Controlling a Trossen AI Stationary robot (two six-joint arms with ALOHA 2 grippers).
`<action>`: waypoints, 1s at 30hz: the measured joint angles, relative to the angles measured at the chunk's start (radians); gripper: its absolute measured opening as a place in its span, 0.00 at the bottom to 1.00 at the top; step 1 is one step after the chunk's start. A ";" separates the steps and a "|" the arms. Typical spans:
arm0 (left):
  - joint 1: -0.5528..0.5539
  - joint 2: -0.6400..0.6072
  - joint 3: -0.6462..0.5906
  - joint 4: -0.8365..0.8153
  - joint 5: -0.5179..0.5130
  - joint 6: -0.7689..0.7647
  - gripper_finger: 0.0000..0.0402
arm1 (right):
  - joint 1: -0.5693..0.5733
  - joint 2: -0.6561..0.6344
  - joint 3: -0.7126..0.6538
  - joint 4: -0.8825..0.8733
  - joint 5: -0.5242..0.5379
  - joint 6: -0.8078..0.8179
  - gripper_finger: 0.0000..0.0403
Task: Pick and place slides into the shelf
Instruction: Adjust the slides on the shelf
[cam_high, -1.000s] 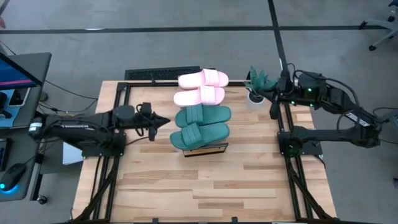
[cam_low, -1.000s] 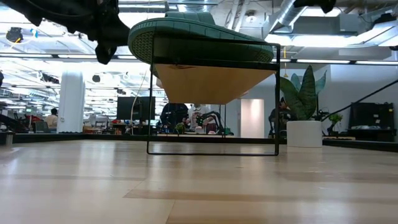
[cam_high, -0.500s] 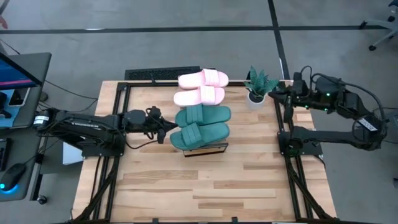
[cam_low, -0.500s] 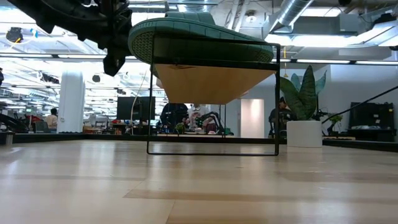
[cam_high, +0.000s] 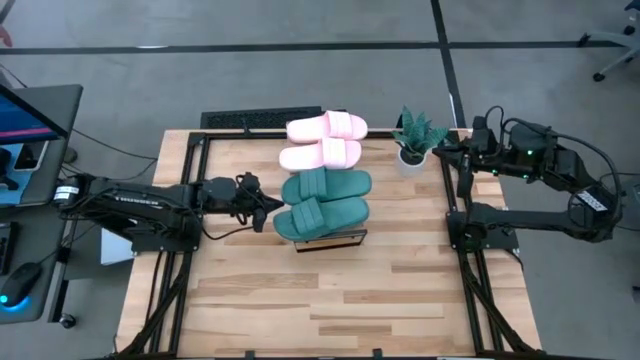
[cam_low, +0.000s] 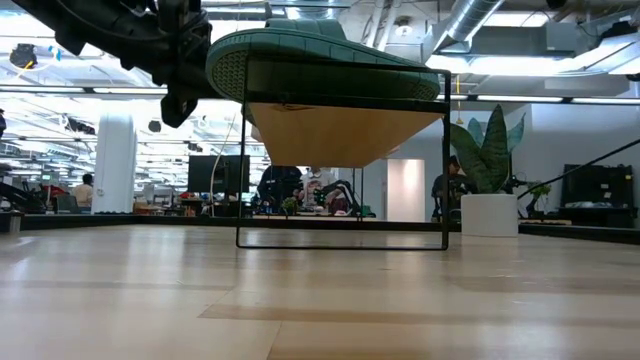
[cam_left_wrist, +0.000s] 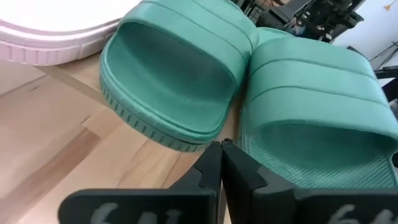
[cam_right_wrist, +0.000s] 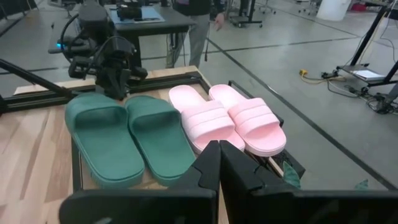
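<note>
Slides: all four lie side by side in one row along the shelf (cam_high: 340, 238) top. The two pink slides (cam_high: 325, 140) take the far half and the two teal slides (cam_high: 322, 202) the near half, each touching its neighbour.
Shelf: it stands near the middle of the table (cam_high: 330, 300), running from the far edge toward the centre. From table height only its black frame, the plank's underside and the nearest teal slide (cam_low: 320, 55) on top can be seen.
Progress: the placing looks finished to me, since no slide is left on the table. What may remain is a small tidy-up, as the two teal slides overhang the shelf's edge on the left arm's side.
Left gripper (cam_high: 266, 200): it sits right at the ends of the teal slides, tip between the two, perhaps touching them. Its jaws are pressed together with nothing between them; the wrist view shows the teal pair (cam_left_wrist: 249, 93) just beyond the tip.
Right gripper (cam_high: 462, 155): parked well off by the table's far right corner, jaws closed and empty, looking back across the whole row.
Around: a small potted plant (cam_high: 416, 138) stands just beside the right gripper, between it and the pink slides.
In the way: nothing blocks the shelf; a nudge from the left gripper could shove a teal slide across the plank.
</note>
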 joint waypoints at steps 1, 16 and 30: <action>0.000 0.000 0.000 -0.005 0.000 0.001 0.00 | 0.000 0.000 0.000 0.000 0.000 0.000 0.00; 0.063 0.079 0.000 0.059 0.040 0.031 0.00 | 0.000 0.000 0.000 0.001 0.000 0.000 0.00; 0.171 0.081 0.000 0.072 0.116 0.090 0.00 | 0.000 0.000 0.000 0.002 0.000 0.000 0.00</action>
